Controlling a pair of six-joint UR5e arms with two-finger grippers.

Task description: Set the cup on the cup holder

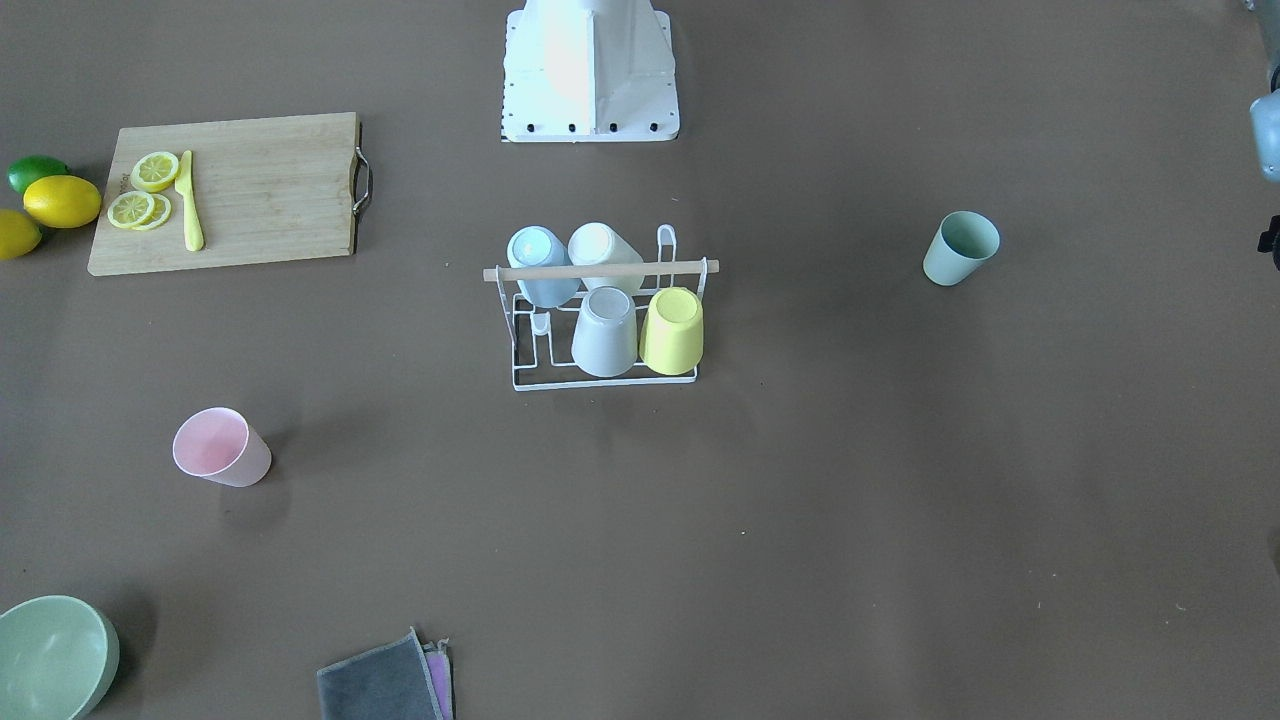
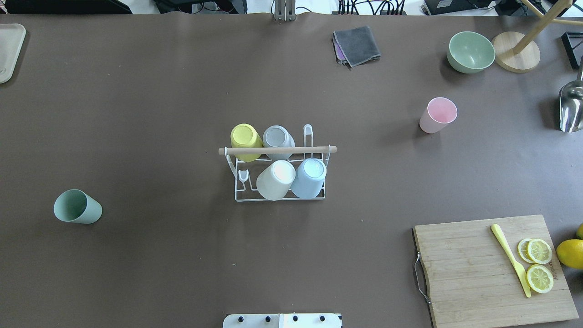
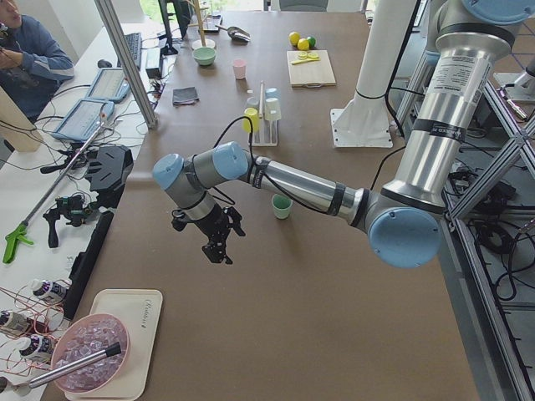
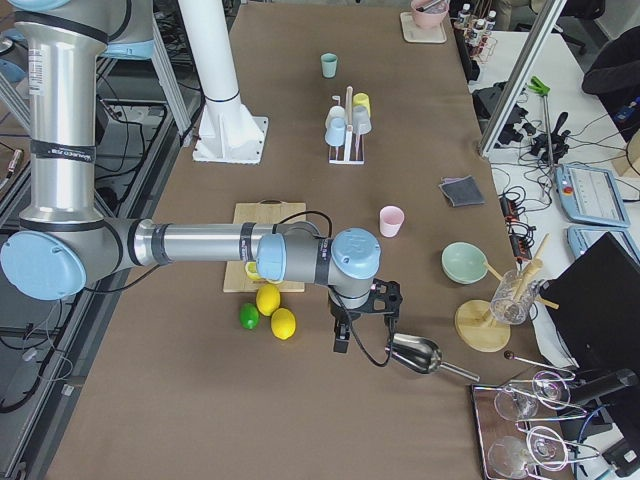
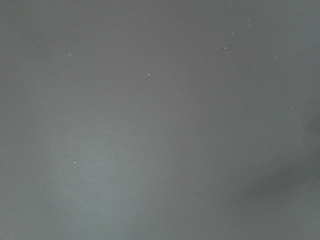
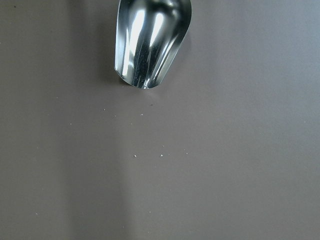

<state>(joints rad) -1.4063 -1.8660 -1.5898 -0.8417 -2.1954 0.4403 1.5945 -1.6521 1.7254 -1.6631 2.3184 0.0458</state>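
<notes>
The cup holder is standing at the middle of the desk, with four inverted cups sitting on its prongs. Two prongs are showing bare: the far free prong at its right end and the near free prong at its left end.

Two loose cups are waiting upright, mouths up. The green cup is well to the left of the holder, and the pink cup is well to its right, on the far side.

Both look like thin, stiff plastic tumblers, so they are probably light, smooth and a little slippery, and not fragile. They are tapering toward the base, so a pinch across the wall just under the rim is looking safest, or one finger inside the mouth. A squeeze low on the taper is risking a slip. The cup is needing a flip before it drops over a prong.

The left tool is hanging far left of the holder and the right tool far right of it. Each is showing only in a side view, and each is wide open.
</notes>
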